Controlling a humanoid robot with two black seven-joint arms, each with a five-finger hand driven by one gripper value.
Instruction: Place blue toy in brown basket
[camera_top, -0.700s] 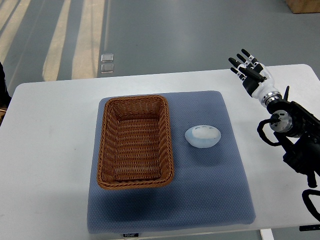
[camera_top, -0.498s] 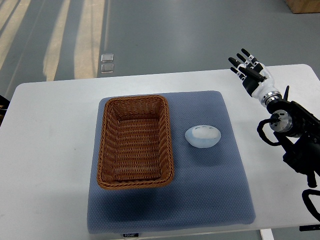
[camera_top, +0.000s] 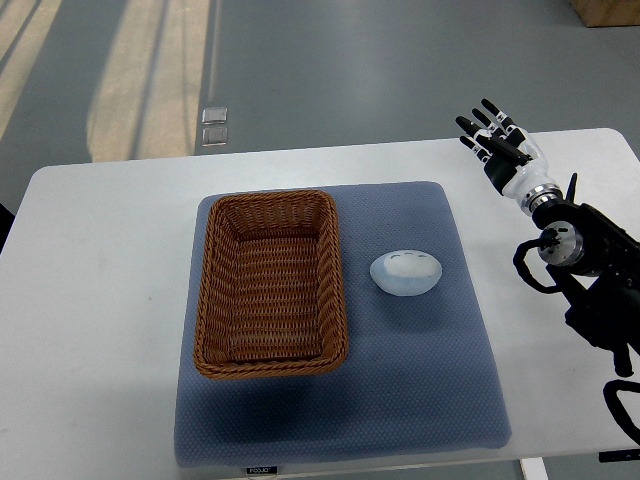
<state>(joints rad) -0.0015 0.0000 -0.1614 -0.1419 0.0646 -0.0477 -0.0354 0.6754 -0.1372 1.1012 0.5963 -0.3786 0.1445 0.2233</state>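
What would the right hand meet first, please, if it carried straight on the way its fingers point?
Probably nothing: the right hand points up-left, past the table's far edge toward bare floor, well clear of the toy and basket.

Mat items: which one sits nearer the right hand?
The pale blue toy, right of the brown basket, nearer the right hand.
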